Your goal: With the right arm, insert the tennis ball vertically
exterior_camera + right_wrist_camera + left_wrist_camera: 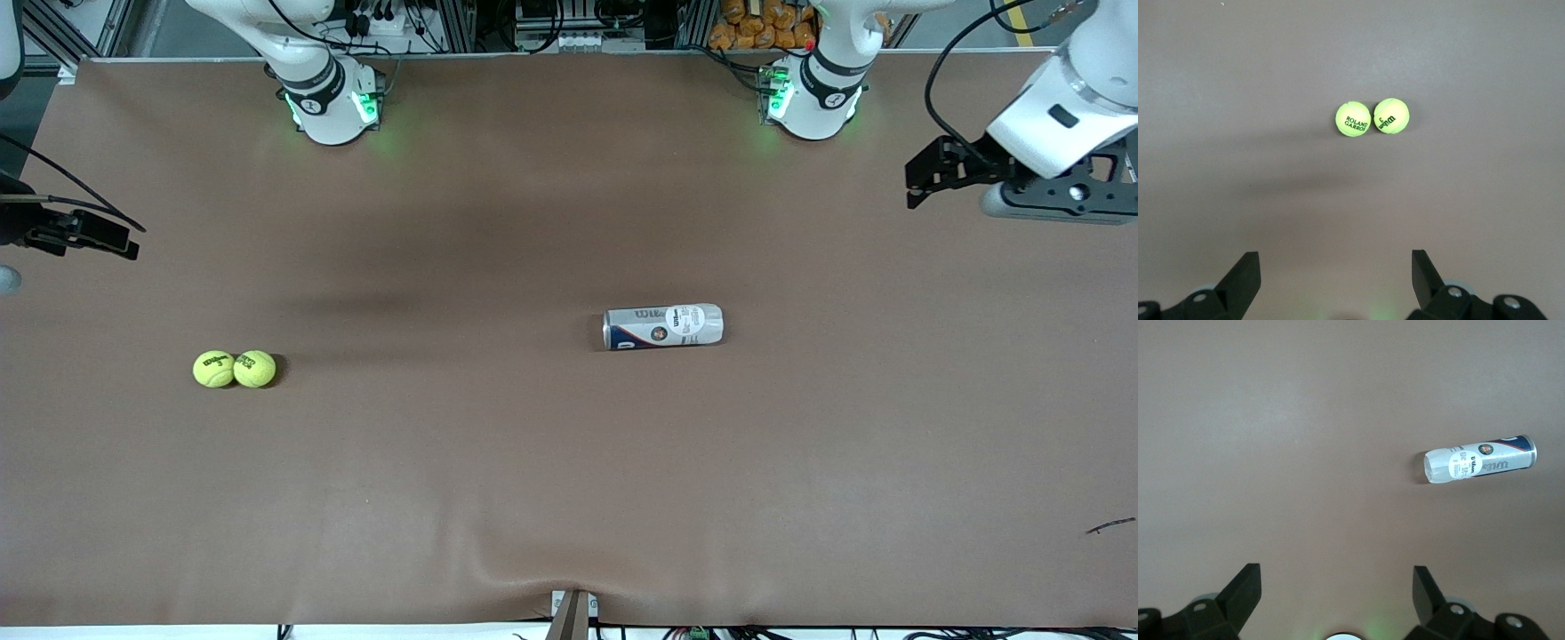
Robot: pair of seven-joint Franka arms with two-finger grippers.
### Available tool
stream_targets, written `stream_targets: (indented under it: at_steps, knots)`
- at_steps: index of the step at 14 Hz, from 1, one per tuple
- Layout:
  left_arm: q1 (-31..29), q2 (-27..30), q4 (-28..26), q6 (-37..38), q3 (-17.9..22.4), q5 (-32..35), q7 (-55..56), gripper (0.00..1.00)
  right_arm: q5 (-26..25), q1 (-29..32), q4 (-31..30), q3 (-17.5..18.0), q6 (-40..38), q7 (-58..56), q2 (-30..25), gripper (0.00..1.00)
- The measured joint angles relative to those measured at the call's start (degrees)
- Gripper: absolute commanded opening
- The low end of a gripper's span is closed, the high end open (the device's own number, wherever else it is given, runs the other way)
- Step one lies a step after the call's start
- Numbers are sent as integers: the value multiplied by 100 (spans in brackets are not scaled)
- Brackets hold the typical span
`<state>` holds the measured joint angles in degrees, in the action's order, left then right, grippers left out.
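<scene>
Yellow-green felt first: two tennis balls (235, 369) are lying touching each other on the brown table (569, 498), toward the right arm's end; the can (663, 326) is lying on its side well apart from them, toward the left arm's end; the right gripper (1335, 283) is hanging wide and empty over the table near the balls; the left gripper (1337, 603) is waiting, equally wide. Risks: pinching one ball is likely nudging its twin away; a toppled can is offering no upright mouth.
</scene>
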<state>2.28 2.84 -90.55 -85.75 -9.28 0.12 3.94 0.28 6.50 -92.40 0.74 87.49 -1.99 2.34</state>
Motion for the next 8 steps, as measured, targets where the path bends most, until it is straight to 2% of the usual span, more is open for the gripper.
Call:
stream_targets:
  at_steps: [8]
  knots:
    - [9,-272,-121,44,-437,0,-550,100,0,-364,-58,27,-20,-9,11,100]
